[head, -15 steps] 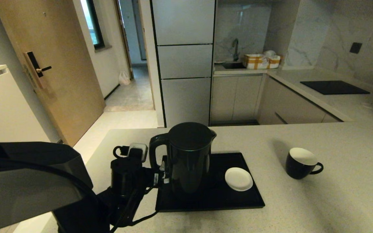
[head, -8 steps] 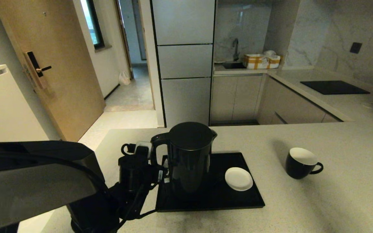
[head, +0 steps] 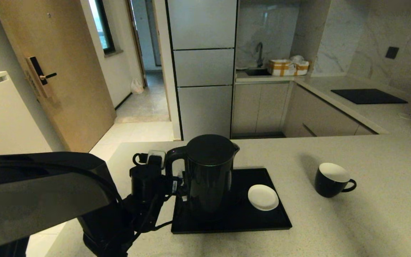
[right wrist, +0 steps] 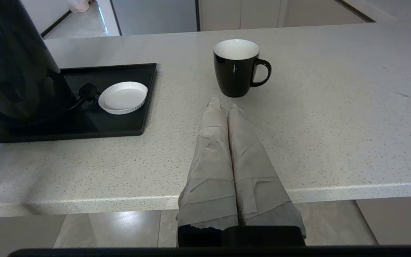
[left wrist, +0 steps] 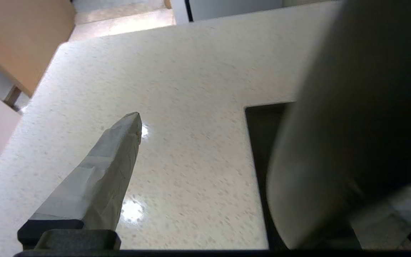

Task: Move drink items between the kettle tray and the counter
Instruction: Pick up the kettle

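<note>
The tall black kettle point(head: 209, 175) stands at the left of the black tray point(head: 234, 222), with its loop handle point(head: 171, 160) facing my left arm. My left gripper point(head: 176, 186) is open at that handle. One taped finger point(left wrist: 112, 167) is over the counter point(left wrist: 191, 89), and the dark handle point(left wrist: 351, 125) fills the space by the other finger. The black mug point(head: 332, 180), white inside, stands upright on the counter point(head: 351, 221) to the right of the tray. My right gripper point(right wrist: 223, 103) is shut and empty, just short of the mug point(right wrist: 237, 67), over the counter's front edge.
A white saucer point(head: 262, 197) lies at the tray's right end, with a black plug point(right wrist: 87, 91) beside it. A black hob panel point(head: 369, 95) is set in the far right worktop. The counter's left edge runs close by my left arm.
My left arm has moved forward and right, bringing its gripper up to the kettle's handle. Kettle, mug and saucer have not moved.
</note>
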